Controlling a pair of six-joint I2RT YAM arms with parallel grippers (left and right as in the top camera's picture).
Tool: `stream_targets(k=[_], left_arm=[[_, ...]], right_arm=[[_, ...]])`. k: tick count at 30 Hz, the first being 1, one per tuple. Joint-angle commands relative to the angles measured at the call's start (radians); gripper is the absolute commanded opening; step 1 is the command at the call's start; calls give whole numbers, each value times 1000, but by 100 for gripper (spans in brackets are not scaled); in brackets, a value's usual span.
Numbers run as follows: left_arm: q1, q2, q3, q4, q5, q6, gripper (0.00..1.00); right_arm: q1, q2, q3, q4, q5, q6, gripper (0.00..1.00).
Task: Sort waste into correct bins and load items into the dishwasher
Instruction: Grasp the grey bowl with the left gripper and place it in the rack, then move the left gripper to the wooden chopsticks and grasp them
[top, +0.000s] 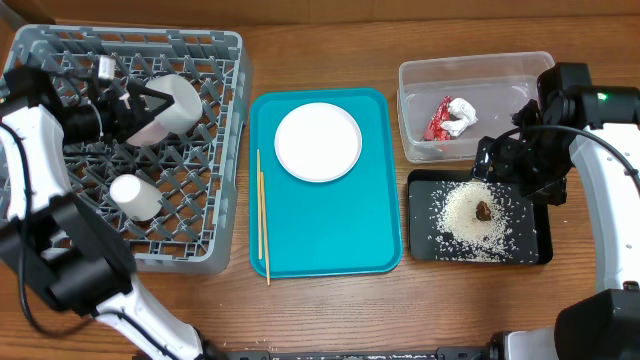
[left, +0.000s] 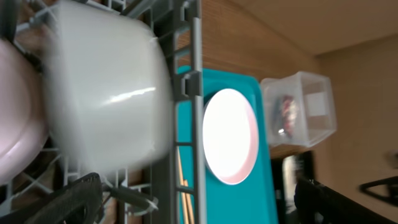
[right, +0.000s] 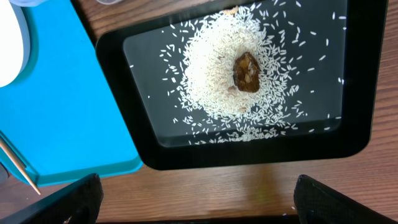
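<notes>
The white bowl (top: 178, 100) lies tilted in the grey dish rack (top: 228, 150), and the white cup (top: 135, 197) stands in it too. My left gripper (top: 143, 115) is open right beside the bowl (left: 106, 93); its fingers (left: 196, 202) hold nothing. The white plate (top: 318, 141) and the chopsticks (top: 262, 215) lie on the teal tray (top: 330, 230). The red wrapper (top: 440, 120) and white wad (top: 462, 113) are in the clear tub (top: 475, 62). Rice (top: 470, 215) with a brown lump (right: 246, 71) lies in the black tray (top: 415, 215). My right gripper (right: 205, 199) is open and empty over that tray.
The teal tray stands between the rack and the two bins. The clear tub is behind the black tray at the right. Bare wooden table (top: 330, 315) shows along the front edge. The plate (left: 229, 135) and tub (left: 305, 106) also show in the left wrist view.
</notes>
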Motion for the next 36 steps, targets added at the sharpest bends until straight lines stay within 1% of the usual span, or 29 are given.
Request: stream_targets(k=[1,3,5,8,11,13,17,18,22,26,31,32,35,36], left_arm=[[-70,-175,9,-4,-268,-106,100],[-95,-218,9,-13,-323,-167,100],[-126,-259,9,-39,-364,-200,100],[-179,-294,9,-94,-369,-228,100],[-292,-306,9,-194,-397,-233,100],[-358,-304,8,-245,-473,-257,100],[-520,-304,-16,-331,-717,-452,100],[-557,-304,-27,-341,-750,-488,100],[-692,-304,-93,-351,-788,-606,100],[-779,-317,-150,-364,-799,-690,100],[-862,-398,-215,-369,-939,-821,100],[-889,-449,-251,-358,-999,-895,100],[-915,-521,-322,-282,-1009,-933,100],[-921,-550,-366,-232,-1010,-941,100]], right_arm=[[3,-19,3,-2,-2,1,100],[3,-19,3,-4,-2,1,100],[3,-19,3,-7,-2,1,100],[3,-19,3,-7,-2,1,100],[3,-19,3,-7,-2,1,100],[3,-19,3,-7,-2,1,100],[3,-19,3,-7,-2,1,100],[3,-19,3,-7,-2,1,100],[3,-19,3,-8,-2,1,100],[3,-19,3,-10,-2,1,100],[3,-19,3,-11,-2,1,100],[3,-19,3,-11,-2,1,100],[3,-19,3,-11,-2,1,100],[3,-19,3,-11,-2,1,100]])
